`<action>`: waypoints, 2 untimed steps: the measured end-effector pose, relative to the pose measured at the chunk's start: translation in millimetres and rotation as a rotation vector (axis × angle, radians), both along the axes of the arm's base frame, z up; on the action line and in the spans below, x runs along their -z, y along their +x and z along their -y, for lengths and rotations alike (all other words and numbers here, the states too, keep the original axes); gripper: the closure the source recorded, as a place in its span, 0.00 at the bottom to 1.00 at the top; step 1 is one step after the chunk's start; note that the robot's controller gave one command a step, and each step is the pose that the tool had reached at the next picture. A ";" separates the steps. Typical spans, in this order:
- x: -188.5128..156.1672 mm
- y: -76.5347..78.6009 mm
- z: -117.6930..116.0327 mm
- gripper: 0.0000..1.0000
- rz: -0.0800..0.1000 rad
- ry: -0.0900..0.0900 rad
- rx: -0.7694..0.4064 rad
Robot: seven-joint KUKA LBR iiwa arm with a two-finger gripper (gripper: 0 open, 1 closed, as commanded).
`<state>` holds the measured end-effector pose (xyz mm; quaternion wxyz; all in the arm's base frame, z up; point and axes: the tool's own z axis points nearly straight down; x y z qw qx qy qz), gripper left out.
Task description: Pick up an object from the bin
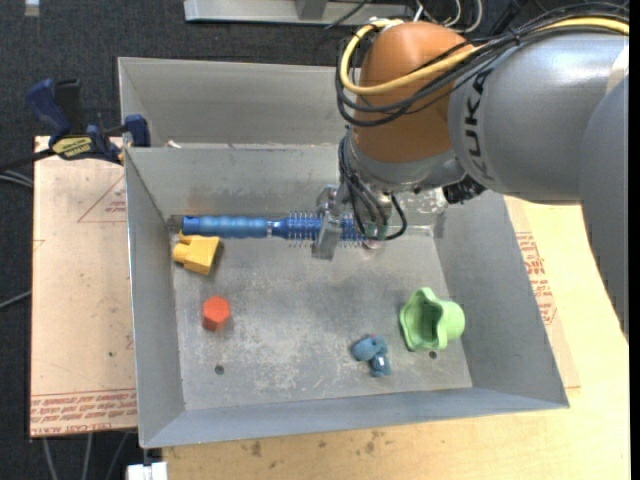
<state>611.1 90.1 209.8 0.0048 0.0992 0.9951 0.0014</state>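
Several things lie in the grey metal bin (150, 268). A blue brush (230, 227) with a long handle rests along the far edge of the floor, handle pointing left and bristled head toward the middle. Just beside the handle's left end sits a yellow block (197, 254). A small red piece (215, 313) lies nearer the front on the left, well apart from the rest. At front right a green cup (430, 320) lies tipped on its side, with a small blue object (372, 353) near it to the left. The claw (335, 233) is low at the brush's bristled head, under the arm's orange cover (410, 78) and looped cables. From this angle I cannot tell whether the claw is open or closed, nor whether it grips the brush.
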 end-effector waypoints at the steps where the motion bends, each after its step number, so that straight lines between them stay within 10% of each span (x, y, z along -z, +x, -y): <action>1: 142.5 16.5 33.6 1.00 -0.009 -0.001 -0.078; 2: -22.9 26.0 23.4 1.00 0.000 -0.002 -0.105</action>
